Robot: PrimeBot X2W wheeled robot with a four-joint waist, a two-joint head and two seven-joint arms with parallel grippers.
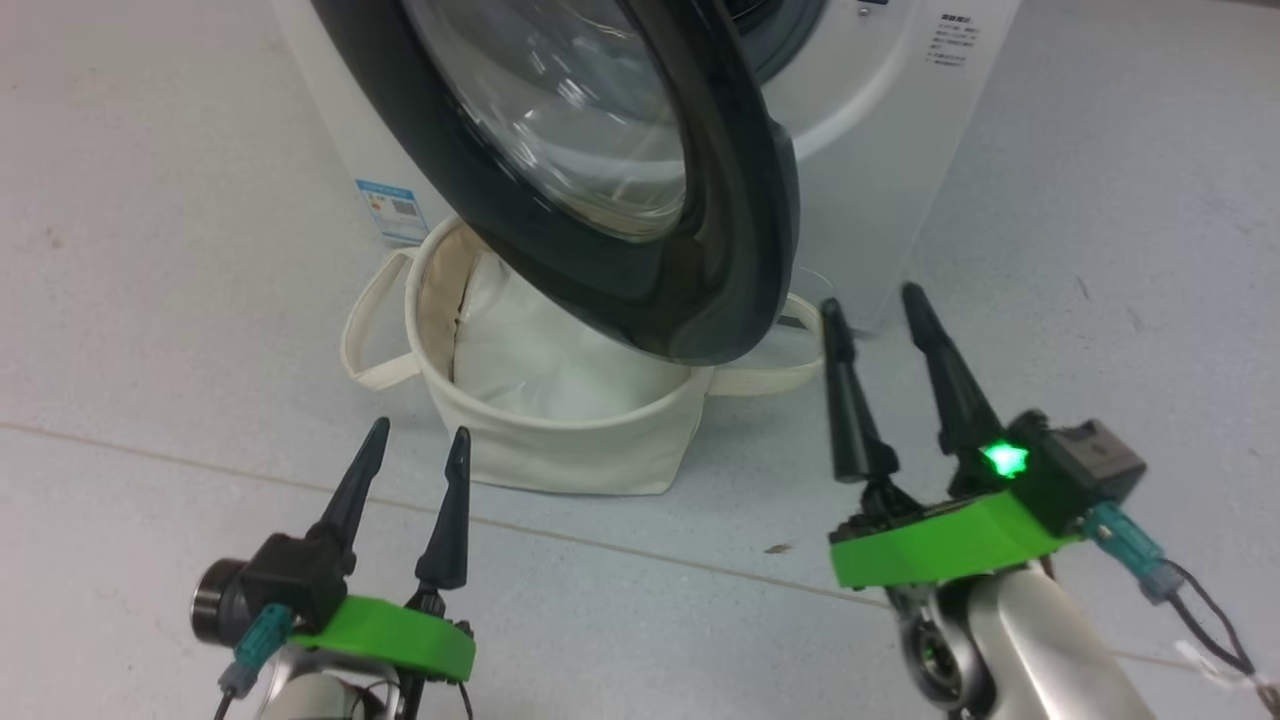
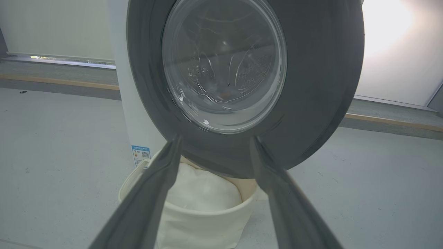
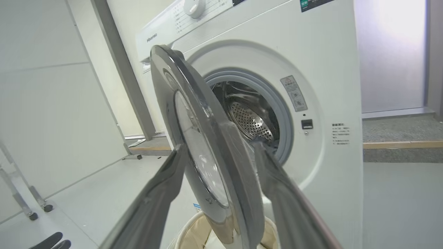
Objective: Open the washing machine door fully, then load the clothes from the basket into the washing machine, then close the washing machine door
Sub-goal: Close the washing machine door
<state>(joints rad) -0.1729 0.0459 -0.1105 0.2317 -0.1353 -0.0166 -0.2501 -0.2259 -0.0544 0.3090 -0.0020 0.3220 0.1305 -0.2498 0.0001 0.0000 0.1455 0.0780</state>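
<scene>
Half-open washing machine door (image 3: 207, 152), steel drum (image 3: 252, 119) behind, basket (image 3: 195, 233) below, fingers (image 3: 152, 214) spread apart.

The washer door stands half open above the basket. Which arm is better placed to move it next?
Right. The right gripper is open and close beside the free edge of the door; its wrist view shows that rim between its jaws. The left gripper sits lower, in front of the basket.

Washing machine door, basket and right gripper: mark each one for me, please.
washing machine door (image 1: 740, 200), head view, on the glossy black rim.
basket (image 1: 560, 450), head view, on its front canvas wall.
right gripper (image 1: 871, 298), head view, midway between its two fingertips.
</scene>
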